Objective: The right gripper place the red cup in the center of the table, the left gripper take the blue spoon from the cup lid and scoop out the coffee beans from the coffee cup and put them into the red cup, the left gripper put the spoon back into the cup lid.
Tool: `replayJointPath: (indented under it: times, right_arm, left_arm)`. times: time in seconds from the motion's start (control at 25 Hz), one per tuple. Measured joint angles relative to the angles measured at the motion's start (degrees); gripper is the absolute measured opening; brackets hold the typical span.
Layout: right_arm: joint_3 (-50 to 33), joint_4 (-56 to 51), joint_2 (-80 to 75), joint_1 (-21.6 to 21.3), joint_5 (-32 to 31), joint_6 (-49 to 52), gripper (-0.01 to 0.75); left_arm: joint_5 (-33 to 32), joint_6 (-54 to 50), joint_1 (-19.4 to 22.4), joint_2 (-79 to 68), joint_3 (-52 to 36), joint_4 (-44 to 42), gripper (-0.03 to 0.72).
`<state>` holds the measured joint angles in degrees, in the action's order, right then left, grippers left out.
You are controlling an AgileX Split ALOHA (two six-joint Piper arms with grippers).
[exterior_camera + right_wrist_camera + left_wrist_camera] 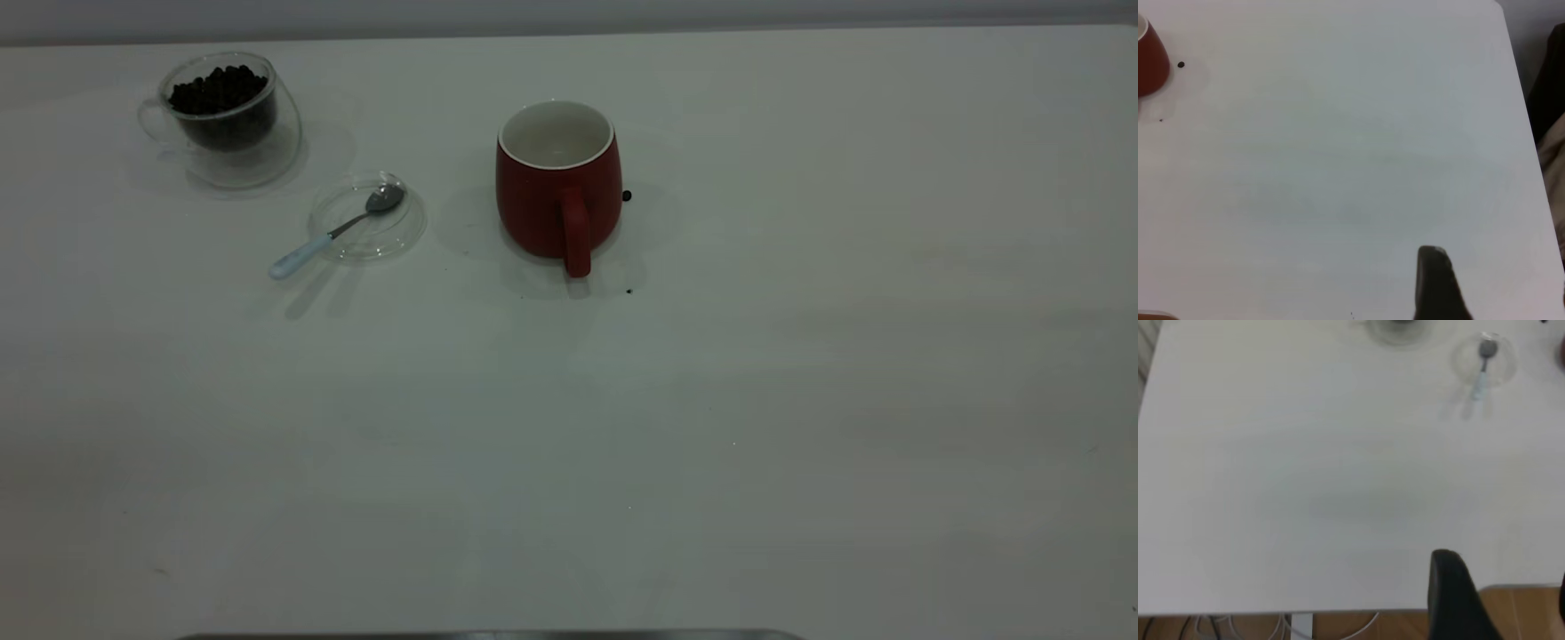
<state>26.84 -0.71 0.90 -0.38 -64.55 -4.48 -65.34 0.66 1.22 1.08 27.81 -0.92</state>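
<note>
The red cup (pixel 558 191) stands upright and empty near the middle of the table (pixel 711 400), handle toward the camera. The blue spoon (pixel 333 231) lies with its bowl in the cup lid (pixel 400 233) and its handle sticking out over the rim. The coffee cup (pixel 222 120), at the far left, holds coffee beans (pixel 218 89). Neither arm shows in the exterior view. The left gripper (pixel 1505 580) hangs open over the table's near edge, far from the spoon (pixel 1481 370). The right gripper (pixel 1501 267) is open and empty, far from the red cup (pixel 1150 60).
A stray bean (pixel 627 196) lies just right of the red cup, and a small dark speck (pixel 629 291) sits near its handle. A wooden floor (pixel 1525 613) shows past the table edge. A dark bar (pixel 489 635) runs along the bottom of the exterior view.
</note>
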Motion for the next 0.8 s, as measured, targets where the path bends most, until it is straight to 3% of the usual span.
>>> replayJointPath:
  times: [0.2, 0.8]
  right_arm:
    - [0.0, -0.02, 0.05, 0.0, 0.0, 0.0, 0.479]
    - [0.0, -0.02, 0.05, 0.0, 0.0, 0.0, 0.479]
  left_arm:
    - [0.0, 0.0, 6.23, 0.0, 0.0, 0.0, 0.437]
    - [0.05, 0.0, 6.29, 0.0, 0.0, 0.0, 0.437]
